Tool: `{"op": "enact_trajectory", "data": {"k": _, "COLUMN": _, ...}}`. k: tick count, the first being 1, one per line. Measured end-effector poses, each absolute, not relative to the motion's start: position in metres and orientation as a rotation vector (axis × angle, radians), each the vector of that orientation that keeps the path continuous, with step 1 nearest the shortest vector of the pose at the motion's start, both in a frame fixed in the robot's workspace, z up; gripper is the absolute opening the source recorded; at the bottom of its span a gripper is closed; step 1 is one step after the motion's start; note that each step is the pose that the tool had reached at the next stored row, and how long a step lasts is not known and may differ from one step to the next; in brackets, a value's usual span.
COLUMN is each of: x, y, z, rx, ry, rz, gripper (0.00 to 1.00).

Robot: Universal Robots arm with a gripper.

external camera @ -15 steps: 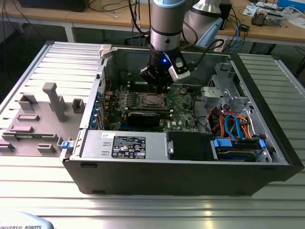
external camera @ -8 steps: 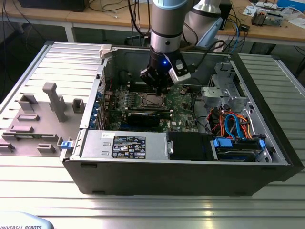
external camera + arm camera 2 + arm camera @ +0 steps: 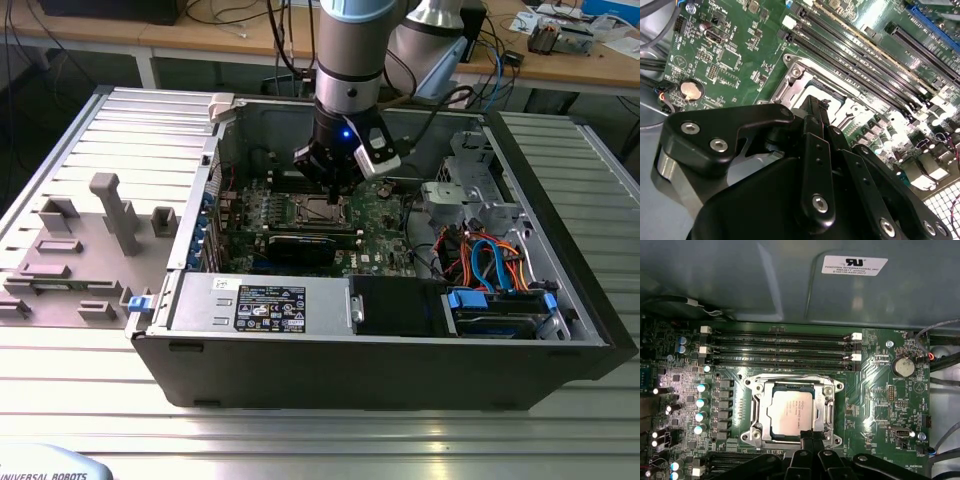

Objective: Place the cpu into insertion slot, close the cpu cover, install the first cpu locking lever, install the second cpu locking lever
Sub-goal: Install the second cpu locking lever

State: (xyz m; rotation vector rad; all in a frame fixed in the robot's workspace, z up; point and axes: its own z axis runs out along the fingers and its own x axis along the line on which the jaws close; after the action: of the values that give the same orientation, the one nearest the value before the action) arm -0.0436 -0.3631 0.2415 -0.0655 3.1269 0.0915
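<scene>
Hovering at the near rim of the insertion slot (image 3: 794,410), end effector (image 3: 811,436) fingers pinched together, holding nothing; cpu (image 3: 791,412) already seated, cpu cover (image 3: 829,412) seemingly down around it; levers' state cannot be told.

— What carries everything here?

— A ribbed, pale metal surface (image 3: 300,440), its slats running across the exterior view from left to right.

— And what lies straight on it?

— An open computer case (image 3: 380,340), lying on its side with the interior facing up. It takes the middle of the surface and reaches toward the exterior view's right.

— Anything beside it?

— A grey fixture plate (image 3: 70,265) on the exterior view's left, just beside the case wall. Several upright grey blocks (image 3: 118,212) rise from it, the tallest near its middle.

— Behind the surface?

— Wooden desks (image 3: 235,38) with cables and small parts on top.
</scene>
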Motion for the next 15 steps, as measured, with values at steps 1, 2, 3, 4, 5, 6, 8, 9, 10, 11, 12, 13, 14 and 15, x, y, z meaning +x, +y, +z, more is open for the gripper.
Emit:
{"op": "enact_trajectory", "data": {"k": 1, "x": -0.0436, "y": -0.3631, "z": 0.2415, "rx": -0.065, "ry": 3.127, "rz": 0.092, "gripper": 0.11}}
{"op": "enact_trajectory", "data": {"k": 2, "x": -0.0436, "y": -0.3631, "z": 0.2415, "rx": -0.065, "ry": 3.127, "rz": 0.092, "gripper": 0.11}}
{"op": "enact_trajectory", "data": {"k": 3, "x": -0.0436, "y": -0.3632, "z": 0.2415, "rx": -0.066, "ry": 3.127, "rz": 0.091, "gripper": 0.11}}
{"op": "enact_trajectory", "data": {"k": 4, "x": -0.0436, "y": -0.3632, "z": 0.2415, "rx": -0.065, "ry": 3.127, "rz": 0.091, "gripper": 0.11}}
{"op": "enact_trajectory", "data": {"k": 5, "x": -0.0436, "y": -0.3633, "z": 0.2415, "rx": -0.065, "ry": 3.127, "rz": 0.091, "gripper": 0.11}}
{"op": "enact_trajectory", "data": {"k": 6, "x": -0.0436, "y": -0.3633, "z": 0.2415, "rx": -0.065, "ry": 3.127, "rz": 0.092, "gripper": 0.11}}
{"op": "enact_trajectory", "data": {"k": 8, "x": -0.0436, "y": -0.3640, "z": 0.2415, "rx": -0.066, "ry": 3.127, "rz": 0.091, "gripper": 0.11}}
{"op": "enact_trajectory", "data": {"k": 9, "x": -0.0436, "y": -0.3648, "z": 0.2415, "rx": -0.066, "ry": 3.127, "rz": 0.091, "gripper": 0.11}}
{"op": "enact_trajectory", "data": {"k": 10, "x": -0.0436, "y": -0.3661, "z": 0.2415, "rx": -0.066, "ry": 3.127, "rz": 0.091, "gripper": 0.11}}
{"op": "enact_trajectory", "data": {"k": 11, "x": -0.0436, "y": -0.3668, "z": 0.2415, "rx": -0.065, "ry": 3.127, "rz": 0.092, "gripper": 0.11}}
{"op": "enact_trajectory", "data": {"k": 12, "x": -0.0436, "y": -0.3675, "z": 0.2415, "rx": -0.065, "ry": 3.127, "rz": 0.092, "gripper": 0.11}}
{"op": "enact_trajectory", "data": {"k": 13, "x": -0.0437, "y": -0.3680, "z": 0.2415, "rx": -0.065, "ry": 3.127, "rz": 0.092, "gripper": 0.11}}
{"op": "enact_trajectory", "data": {"k": 14, "x": -0.0437, "y": -0.3683, "z": 0.2415, "rx": -0.065, "ry": 3.127, "rz": 0.092, "gripper": 0.11}}
{"op": "enact_trajectory", "data": {"k": 15, "x": -0.0437, "y": -0.3684, "z": 0.2414, "rx": -0.065, "ry": 3.127, "rz": 0.092, "gripper": 0.11}}
